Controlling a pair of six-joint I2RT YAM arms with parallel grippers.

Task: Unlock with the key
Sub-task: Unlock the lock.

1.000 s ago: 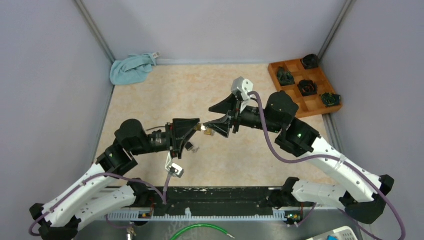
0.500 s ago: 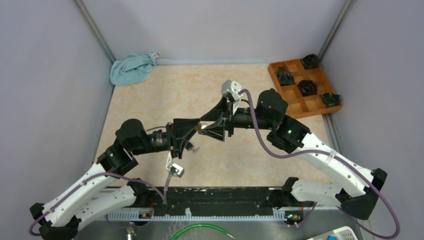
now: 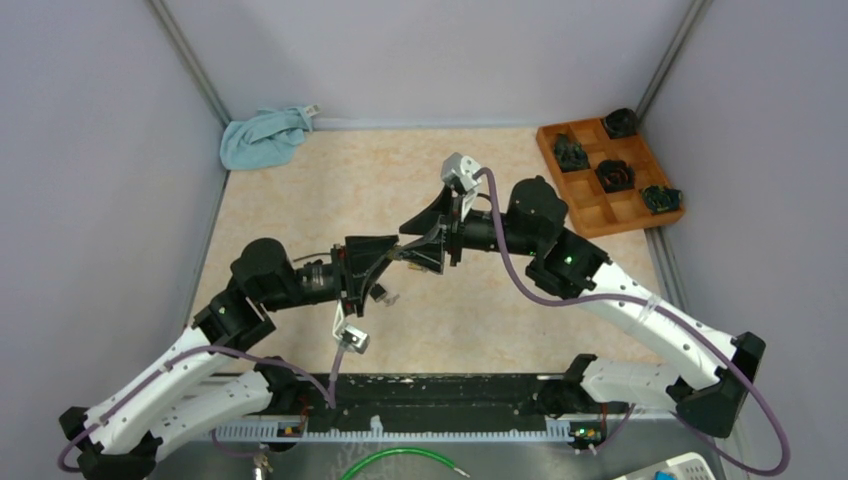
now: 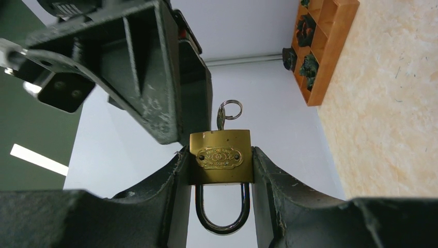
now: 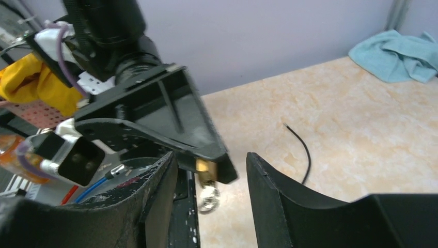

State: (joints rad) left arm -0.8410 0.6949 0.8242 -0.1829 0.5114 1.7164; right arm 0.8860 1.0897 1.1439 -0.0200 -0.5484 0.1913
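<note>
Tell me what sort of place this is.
Probably a lab robot test cell: plain walls box in a tabletop, two arms are bolted at its edge, and one holds a padlock.

No wording can be read anywhere. The brass padlock [image 4: 220, 173], centre frame in the left wrist view, carries an embossed oval plate [image 4: 220, 157], its lettering too small to read.

Left pincer [image 4: 220, 161] clamped; right pincer [image 5: 210, 166] agape, facing it closely.
</note>
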